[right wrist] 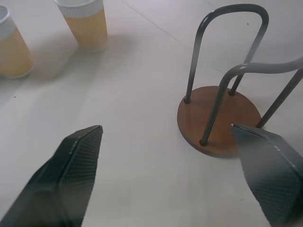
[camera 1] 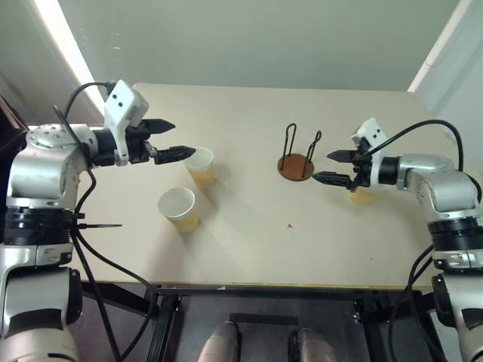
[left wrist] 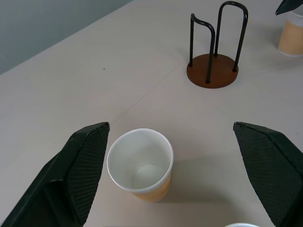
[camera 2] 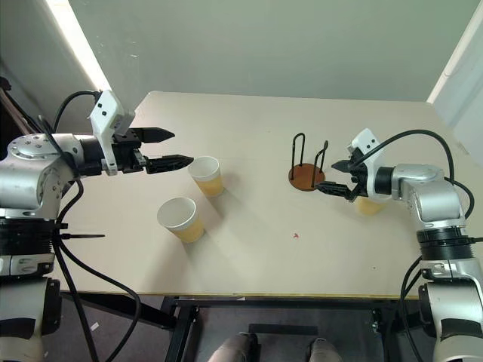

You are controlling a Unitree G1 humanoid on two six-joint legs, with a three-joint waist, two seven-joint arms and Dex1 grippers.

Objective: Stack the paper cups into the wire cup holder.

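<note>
Left claw (camera 1: 170, 139): fingers spread wide, empty, raised above the surface (camera 1: 249, 249) on the left side, tips just beside the rim of 1 upright paper cup (camera 1: 200, 166). Second paper cup (camera 1: 179, 209): upright, nearer the front edge, close to the first, apart from it. Wire cup holder (camera 1: 296, 162): empty, upright, right of centre, closer to the far edge than the front. Right claw (camera 1: 332, 167): fingers spread wide, empty, tips just beside the holder's base. Third paper cup (camera 2: 368, 205): upright near the right edge, partly hidden behind the right claw.
</note>
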